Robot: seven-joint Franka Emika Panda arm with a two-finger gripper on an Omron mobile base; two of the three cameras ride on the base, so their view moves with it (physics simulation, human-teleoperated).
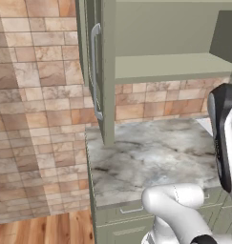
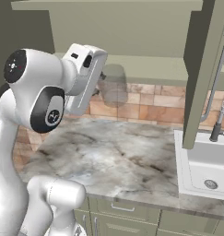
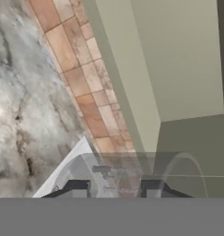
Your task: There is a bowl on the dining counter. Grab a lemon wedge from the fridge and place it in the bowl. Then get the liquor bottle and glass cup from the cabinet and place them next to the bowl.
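Note:
The glass cup [image 2: 115, 86] is a clear greyish tumbler held in the air just in front of the open cabinet's lower shelf [image 2: 145, 69], above the marble worktop. My gripper [image 2: 104, 83] is shut on it from the left. In the hand view the see-through cup [image 3: 132, 173] sits between my two dark fingertips [image 3: 79, 190], and the gripper [image 3: 115, 191] points along the tiled wall and the cabinet underside. The cabinet shelf [image 1: 170, 66] looks bare. The bowl, dining counter, lemon wedge, fridge and liquor bottle are out of view.
The pale green cabinet has its doors swung open, one on the left [image 1: 96, 71] and one on the right [image 2: 201, 73]. Below lies a marble worktop [image 1: 151, 157] backed by a tan tiled wall. A white sink [image 2: 205, 170] with a faucet [image 2: 218, 124] sits to the right.

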